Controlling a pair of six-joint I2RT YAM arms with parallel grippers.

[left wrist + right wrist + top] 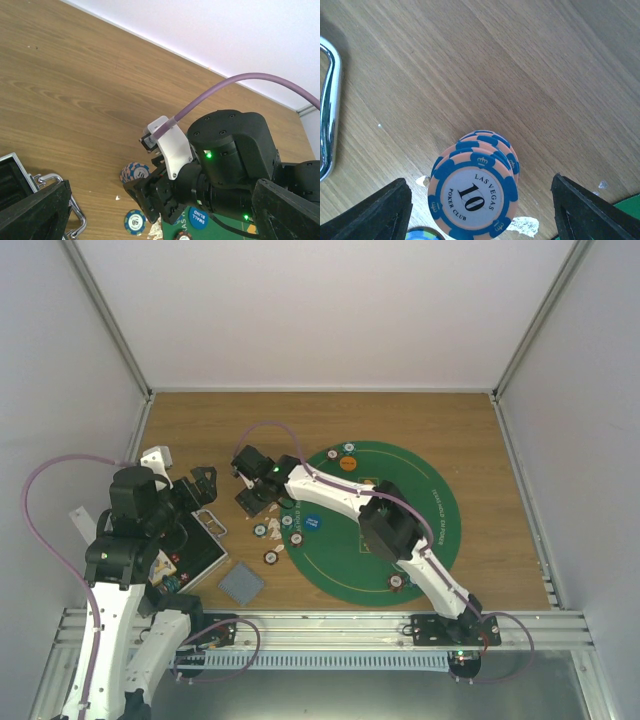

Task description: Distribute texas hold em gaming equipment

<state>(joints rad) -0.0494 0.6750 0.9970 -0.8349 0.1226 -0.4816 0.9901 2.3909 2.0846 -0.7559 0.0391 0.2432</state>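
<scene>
A short stack of blue-and-peach "10" poker chips [475, 192] stands on the wood just off the mat. My right gripper [480, 202] is open around the stack, one finger [375, 215] on each side with gaps to the chips. In the top view this gripper [251, 502] reaches left past the mat. A blue-green "50" chip [135, 221] lies next to the stack [134, 173]. More chips [270, 557] lie nearby, with a blue disc [312, 523], an orange disc [348, 463] and grey-backed cards [241, 583]. My left gripper [205, 483] is open and empty above the case.
The black case [195, 545] lies open at the left, its metal handle [330, 100] close to the stack. The big green mat [420, 530] lies near the middle of the table. Small white scraps [522, 226] lie beside the chips. White walls enclose the table.
</scene>
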